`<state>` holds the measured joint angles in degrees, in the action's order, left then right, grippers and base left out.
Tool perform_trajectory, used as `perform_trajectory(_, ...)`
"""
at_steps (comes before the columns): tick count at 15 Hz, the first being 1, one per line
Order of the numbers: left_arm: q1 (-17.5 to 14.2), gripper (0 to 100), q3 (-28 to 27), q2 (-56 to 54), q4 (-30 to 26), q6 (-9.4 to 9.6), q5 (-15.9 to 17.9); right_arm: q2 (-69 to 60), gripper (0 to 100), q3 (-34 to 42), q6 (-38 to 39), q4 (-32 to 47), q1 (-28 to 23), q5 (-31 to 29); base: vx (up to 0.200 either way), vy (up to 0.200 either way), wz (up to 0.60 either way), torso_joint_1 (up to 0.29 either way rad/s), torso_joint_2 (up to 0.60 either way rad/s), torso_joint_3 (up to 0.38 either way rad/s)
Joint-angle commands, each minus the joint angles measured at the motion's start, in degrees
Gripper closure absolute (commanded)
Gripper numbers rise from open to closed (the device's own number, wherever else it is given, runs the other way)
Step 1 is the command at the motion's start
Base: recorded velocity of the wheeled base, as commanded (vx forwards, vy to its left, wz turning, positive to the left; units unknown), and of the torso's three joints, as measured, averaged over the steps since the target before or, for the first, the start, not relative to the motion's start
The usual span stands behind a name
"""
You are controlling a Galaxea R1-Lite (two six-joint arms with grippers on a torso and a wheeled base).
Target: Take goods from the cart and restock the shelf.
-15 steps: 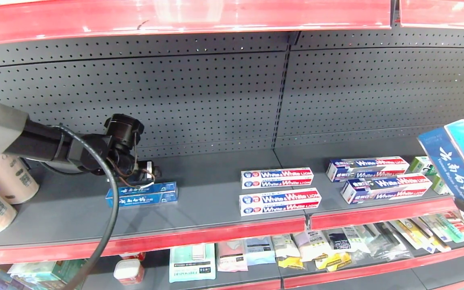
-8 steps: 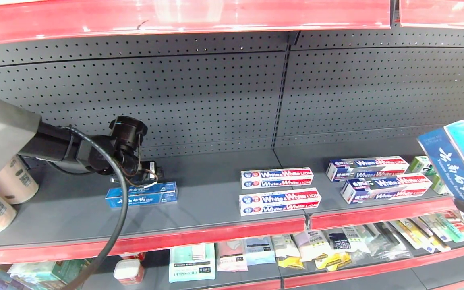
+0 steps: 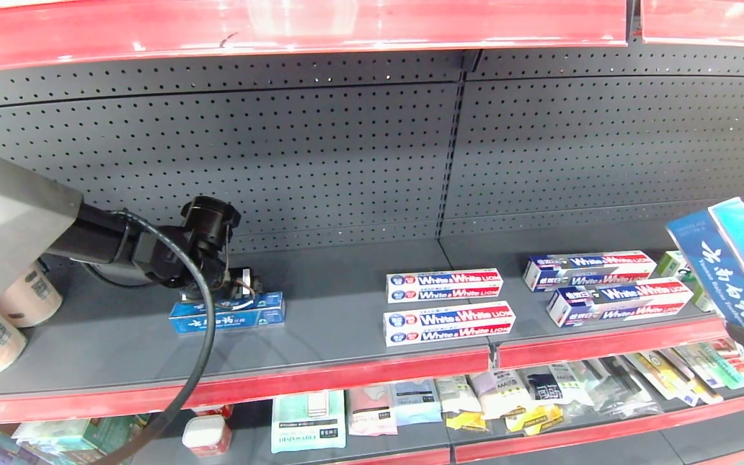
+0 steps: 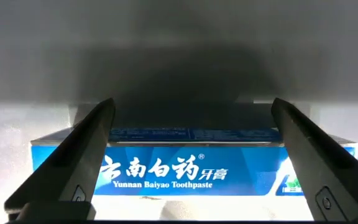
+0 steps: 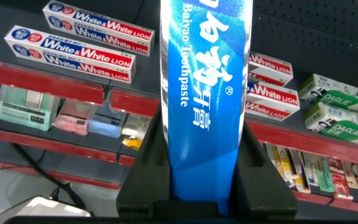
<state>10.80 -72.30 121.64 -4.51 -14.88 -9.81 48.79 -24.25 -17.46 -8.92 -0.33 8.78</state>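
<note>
Head view: blue toothpaste box (image 3: 230, 316) lies on the shelf (image 3: 333, 284) left of the white boxes (image 3: 446, 303), left claw (image 3: 243, 285) spread wide at it, judged placed; right claw (image 5: 204, 155) clamps a second blue box (image 3: 727, 265), right of them, not yet shelved.

Grey pegboard wall (image 3: 346, 148), red-edged shelf (image 3: 346, 373)

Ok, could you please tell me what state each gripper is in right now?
Left gripper: open, by the shelved toothpaste box.
Right gripper: closed, holding another blue toothpaste box.
</note>
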Motion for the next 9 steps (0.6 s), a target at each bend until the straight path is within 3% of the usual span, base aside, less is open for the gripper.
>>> perform_trajectory(1,0.0,0,0.6,-0.3,-0.2,-0.06,-0.1,0.1,100,0.1,0.0,0.0,0.1,0.0,0.0,0.0,0.0,0.0,0.0,0.0)
perform_trajectory(9,-0.2,0,4.8,-2.5,-0.2,0.03,-0.3,-0.1,100,1.0,0.0,0.0,0.1,0.1,0.0,0.0,0.0,0.0,0.0,0.0)
